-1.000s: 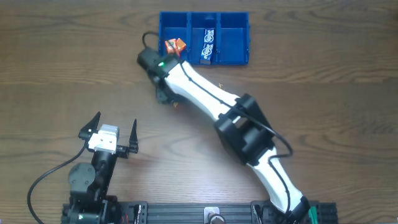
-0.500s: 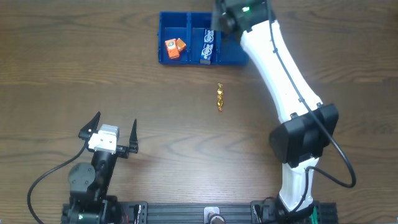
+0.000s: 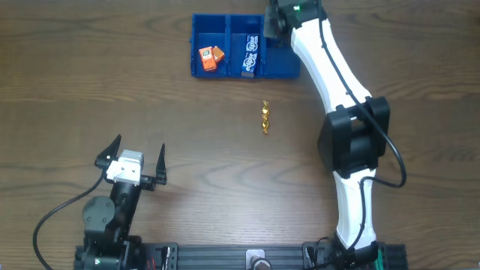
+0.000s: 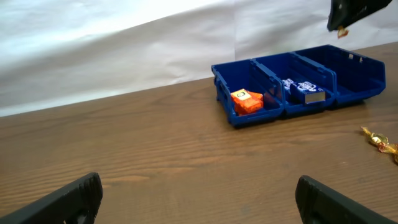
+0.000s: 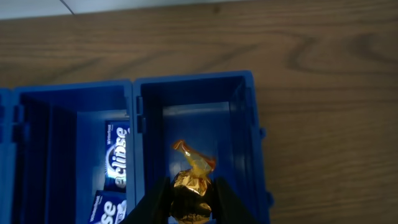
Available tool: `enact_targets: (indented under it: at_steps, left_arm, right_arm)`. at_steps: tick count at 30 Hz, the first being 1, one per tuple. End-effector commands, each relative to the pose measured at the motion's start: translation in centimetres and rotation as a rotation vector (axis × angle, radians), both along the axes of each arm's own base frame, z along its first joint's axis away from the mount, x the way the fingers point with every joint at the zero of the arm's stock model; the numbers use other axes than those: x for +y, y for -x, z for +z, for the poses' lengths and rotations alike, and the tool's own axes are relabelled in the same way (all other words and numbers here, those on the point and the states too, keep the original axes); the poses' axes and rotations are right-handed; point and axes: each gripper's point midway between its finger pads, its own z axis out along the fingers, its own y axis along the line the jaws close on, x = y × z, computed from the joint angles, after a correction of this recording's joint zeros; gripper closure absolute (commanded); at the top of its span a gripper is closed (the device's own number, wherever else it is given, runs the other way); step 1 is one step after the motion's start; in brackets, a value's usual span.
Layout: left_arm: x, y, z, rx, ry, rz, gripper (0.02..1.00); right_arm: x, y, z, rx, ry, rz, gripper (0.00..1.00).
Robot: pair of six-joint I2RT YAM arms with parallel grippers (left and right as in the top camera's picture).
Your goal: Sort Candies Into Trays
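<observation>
Two compartments of the tray [image 3: 283, 66] already hold candy, our right claw [image 5: 189, 202] pinches a gold candy [image 5: 191, 179] above the empty third, and we've one gold twin [image 3: 265, 118] left on the worktop [image 3: 90, 90], left claw [image 3: 139, 148] wide.

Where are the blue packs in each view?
Top view: blue packs in the middle compartment of the blue tray, beside the orange candies.
Left wrist view: blue packs in the same middle compartment, next to the orange candies.
Right wrist view: blue packs beside the end compartment under the right pincer and its gold candy.
Shared landmark: the blue tray.
</observation>
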Motion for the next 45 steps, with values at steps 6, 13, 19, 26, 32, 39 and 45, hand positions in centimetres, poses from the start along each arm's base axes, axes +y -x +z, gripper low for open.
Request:
enact_targets:
  at_steps: [6, 13, 19, 26, 32, 39, 45]
  left_arm:
    - [-0.1, 0.0, -1.7, 0.044, -0.011, -0.003, 0.023]
    - [-0.1, 0.0, -1.7, 0.044, -0.011, -0.003, 0.023]
    - [-0.1, 0.0, -1.7, 0.044, -0.011, -0.003, 0.023]
    - [-0.1, 0.0, -1.7, 0.044, -0.011, -0.003, 0.023]
    - [-0.1, 0.0, -1.7, 0.044, -0.011, -0.003, 0.023]
    - [-0.1, 0.0, -1.7, 0.044, -0.011, -0.003, 0.023]
    - [-0.1, 0.0, -1.7, 0.044, -0.011, -0.003, 0.023]
  right_arm:
    - [-1.3, -1.2, -1.5, -0.006, 0.013, -0.017, 0.965]
    - [-1.6, -1.9, -2.5, -0.018, 0.031, -0.032, 0.965]
    - [-1.5, -2.3, -2.6, -0.030, 0.029, -0.033, 0.963]
    - [-1.6, -2.1, -2.7, -0.022, 0.032, -0.033, 0.014]
    - [-1.7, -1.6, -2.1, -0.009, 0.041, -0.024, 0.003]
    - [-0.9, 1.4, 3.7, -0.020, 0.037, 0.005, 0.003]
    - [2.8, 10.2, 4.4, 0.220, 0.004, 0.099, 0.003]
